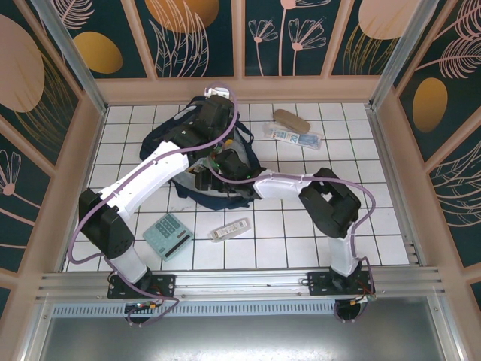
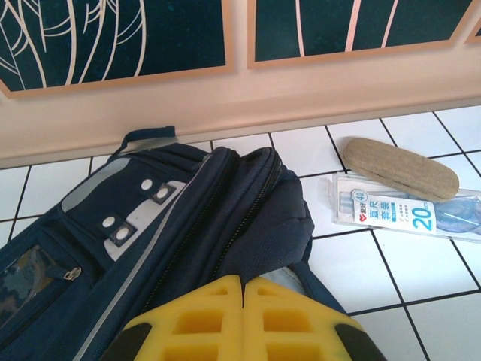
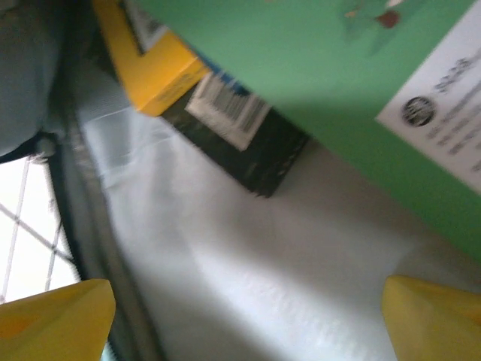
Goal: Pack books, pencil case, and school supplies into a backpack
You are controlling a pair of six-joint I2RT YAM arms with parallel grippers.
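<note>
Operator 1: White tiled table (image 1: 301,241), status?
Operator 2: The books (image 3: 338,75) are inside the backpack (image 2: 188,226). The left gripper (image 2: 242,280) pinches its fabric, and the right gripper (image 3: 248,308) is inside, spread wide and empty. Next: withdraw and fetch the pencil case (image 1: 291,119).

The green book (image 3: 323,68), yellow-orange book (image 3: 146,64) and dark book (image 3: 263,150) (barcode showing) lie inside the backpack (image 3: 225,248), beyond the right gripper (image 3: 248,320) and its wide-spread fingertips (image 3: 52,320).

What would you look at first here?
The big navy backpack mid-table, with both arms over it. The right end effector hangs open inside it, beside a green book and a yellow book. A mint-green calculator lies on the white tiles nearer the arm bases.
</note>
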